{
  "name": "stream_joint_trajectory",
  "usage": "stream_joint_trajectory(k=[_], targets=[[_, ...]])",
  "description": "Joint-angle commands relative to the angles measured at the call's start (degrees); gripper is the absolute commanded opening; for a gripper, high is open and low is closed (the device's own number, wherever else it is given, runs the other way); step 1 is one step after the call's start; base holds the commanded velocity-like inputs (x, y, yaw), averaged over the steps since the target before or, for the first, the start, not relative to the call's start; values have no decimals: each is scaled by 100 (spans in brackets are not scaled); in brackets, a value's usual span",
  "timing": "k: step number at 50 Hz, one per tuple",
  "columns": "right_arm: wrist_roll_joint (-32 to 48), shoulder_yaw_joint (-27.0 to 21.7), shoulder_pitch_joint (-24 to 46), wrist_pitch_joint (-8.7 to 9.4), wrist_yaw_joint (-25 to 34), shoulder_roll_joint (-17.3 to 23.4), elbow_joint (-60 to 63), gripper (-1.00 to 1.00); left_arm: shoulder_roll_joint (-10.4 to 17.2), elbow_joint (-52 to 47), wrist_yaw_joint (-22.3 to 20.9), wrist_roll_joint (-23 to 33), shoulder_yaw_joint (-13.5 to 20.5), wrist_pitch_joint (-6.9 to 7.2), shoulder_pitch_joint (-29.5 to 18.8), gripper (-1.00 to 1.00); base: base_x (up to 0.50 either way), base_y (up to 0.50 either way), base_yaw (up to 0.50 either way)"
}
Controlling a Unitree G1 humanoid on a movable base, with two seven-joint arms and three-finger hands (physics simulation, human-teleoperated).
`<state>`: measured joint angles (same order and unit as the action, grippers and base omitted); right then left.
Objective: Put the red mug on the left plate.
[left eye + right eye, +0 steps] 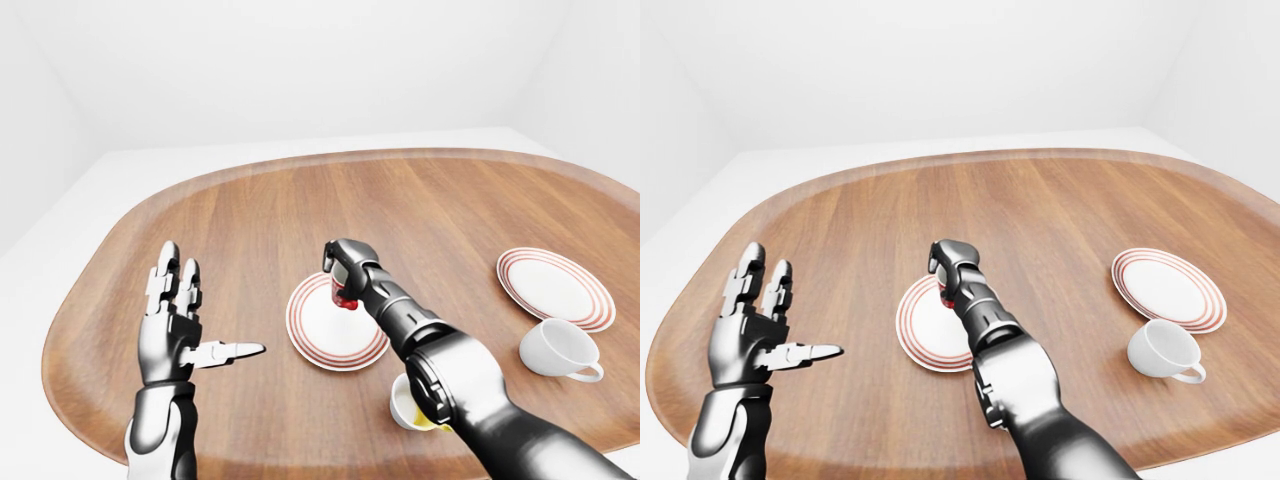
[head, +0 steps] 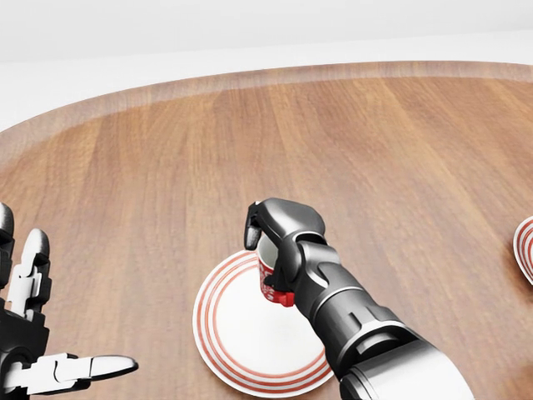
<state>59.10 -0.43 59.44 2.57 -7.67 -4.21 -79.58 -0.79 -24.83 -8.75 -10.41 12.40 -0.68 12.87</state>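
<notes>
The right hand (image 2: 279, 242) held the red mug (image 2: 272, 275), fingers curled tight round it. The mug stood upright, just above the top edge of the left plate (image 2: 241, 333), a round white plate with red rings. I think the mug only had to go down and a little toward the plate's middle. The left hand (image 1: 180, 325) was wide open, well apart from the plate. The wooden table (image 2: 166, 167) looked smooth.
</notes>
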Motion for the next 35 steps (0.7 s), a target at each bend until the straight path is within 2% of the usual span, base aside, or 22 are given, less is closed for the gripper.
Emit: stream_joint_trajectory(k=[1, 3, 9, 13, 16, 18, 21, 29, 35], targets=[[-285, -13, -125, 157, 48, -260, -10, -100, 14, 41, -22, -66, 64, 9, -26, 100, 0, 0, 0], [-152, 25, -155, 243, -13, -271, -21, -100, 11, 47, -21, -56, 55, 11, -31, 100, 0, 0, 0], [574, 177, -382, 243, -386, -308, -82, -100, 14, 71, -3, -42, 38, 27, -51, 100, 0, 0, 0], [793, 3, -505, 243, -454, -362, -92, -100, 21, 73, -7, -62, 47, 36, -52, 100, 0, 0, 0], [1001, -52, -561, 243, -735, -397, -100, -100, 21, 70, -12, -79, 60, 40, -48, 100, 0, 0, 0], [1124, -116, -570, 243, -1409, -431, -103, -100, 19, 84, -13, -71, 54, 30, -55, 100, 0, 0, 0], [1170, -267, -551, 243, -1855, -437, -106, -100, 27, 123, -7, -63, 40, 33, -79, 100, 0, 0, 0], [966, -494, -611, 243, -1478, -554, -96, -100, 50, 154, -18, -146, 125, 40, -105, 100, 0, 0, 0], [800, -531, -592, 243, -1419, -550, -91, -100, 52, 165, -22, -137, 120, 41, -117, 100, 0, 0, 0]])
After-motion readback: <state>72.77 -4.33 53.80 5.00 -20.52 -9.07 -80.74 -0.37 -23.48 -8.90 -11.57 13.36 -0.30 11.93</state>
